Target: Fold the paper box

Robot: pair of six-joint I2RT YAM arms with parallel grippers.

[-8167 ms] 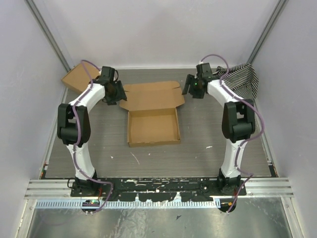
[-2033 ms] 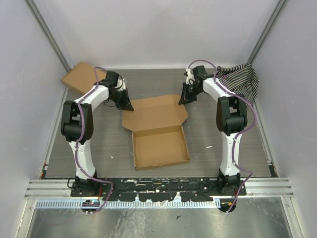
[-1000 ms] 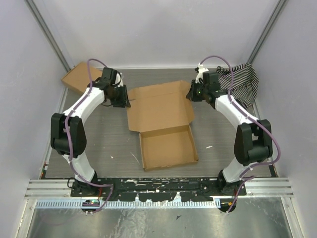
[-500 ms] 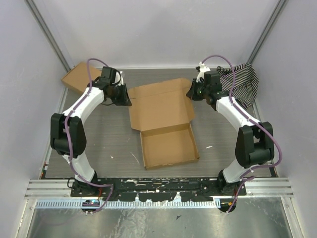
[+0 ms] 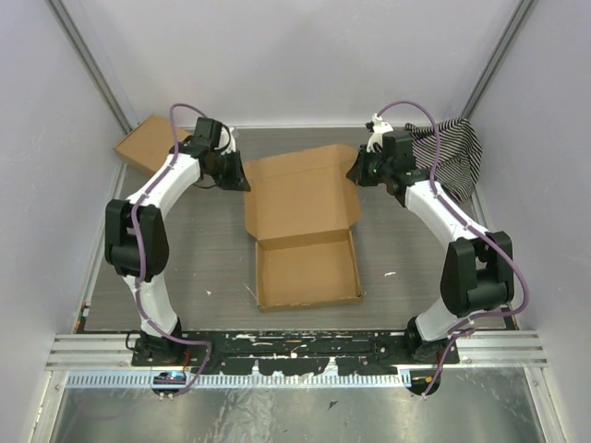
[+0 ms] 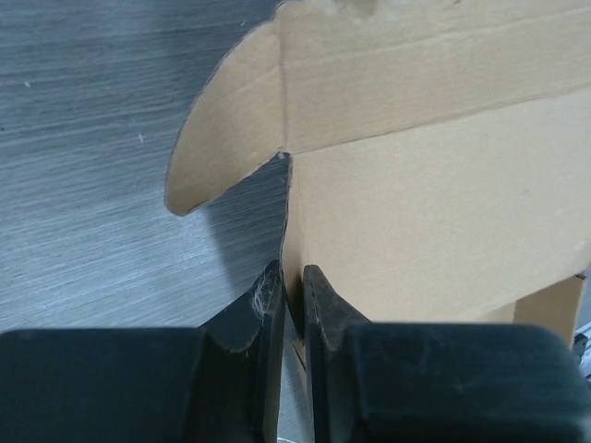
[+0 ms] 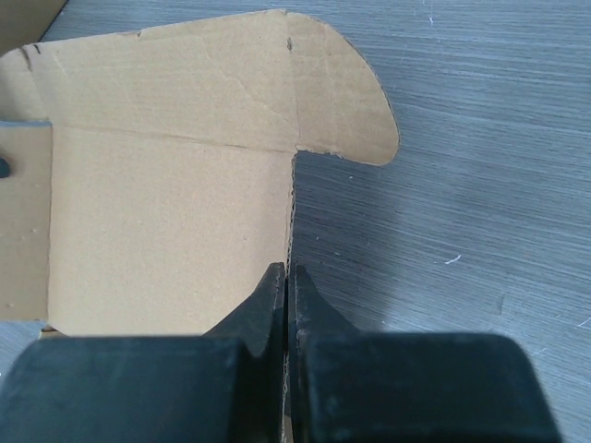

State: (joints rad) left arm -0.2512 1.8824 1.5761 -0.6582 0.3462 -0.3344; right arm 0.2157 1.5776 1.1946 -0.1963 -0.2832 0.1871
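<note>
- Cardboard slab [image 5: 146,143]: far-left corner of table [image 5: 199,254], apart from left arm.
- Left gripper [image 5: 237,174]: fingers clamped on left edge of paper box [image 5: 300,198] lid panel, just below rounded side flap.
- Left arm: reaching forward, elbow raised, wrist turned inward.
- Paper box: table centre, tray part toward arm bases, lid panel open on far side, between both grippers.
- Right gripper [image 5: 356,173]: fingers clamped on right edge of lid panel, below rounded flap.
- Right arm: extended forward, wrist turned inward.
- Striped cloth [image 5: 452,148]: far-right corner.
</note>
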